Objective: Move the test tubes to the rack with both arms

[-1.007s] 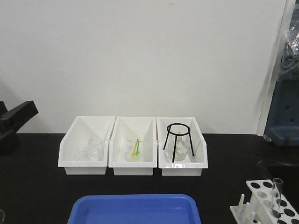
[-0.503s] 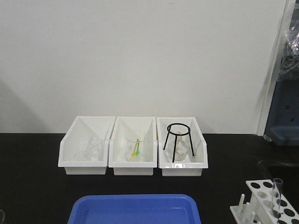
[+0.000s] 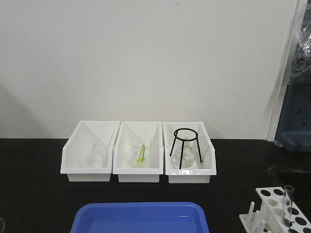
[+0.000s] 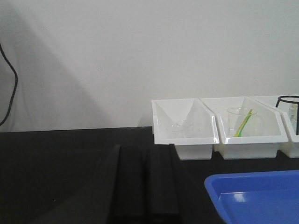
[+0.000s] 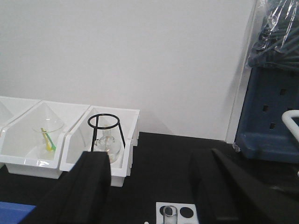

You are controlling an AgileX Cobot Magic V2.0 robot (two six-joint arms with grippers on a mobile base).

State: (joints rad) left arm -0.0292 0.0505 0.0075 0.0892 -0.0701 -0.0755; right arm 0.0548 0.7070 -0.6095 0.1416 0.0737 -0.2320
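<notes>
A white rack (image 3: 266,201) stands at the table's front right corner, with one clear test tube (image 3: 288,199) upright in a hole. No arm shows in the front view. In the right wrist view my right gripper (image 5: 152,175) is open, its fingers (image 5: 93,179) wide apart and empty, above the rack (image 5: 159,210) and the test tube (image 5: 170,215), which stands low between them. In the left wrist view my left gripper (image 4: 145,151) has its two black fingers pressed together with nothing between them, over the black table left of the bins. No other test tubes show.
Three white bins (image 3: 90,171) stand in a row at the back, holding beakers, and a black tripod (image 3: 185,145) over a flask. A blue tray (image 3: 141,216) lies at the front middle. Blue equipment (image 3: 294,116) stands at the far right.
The black arm seen at the front view's left edge earlier has left that view. The rack, tube, bins and tray have not moved.
</notes>
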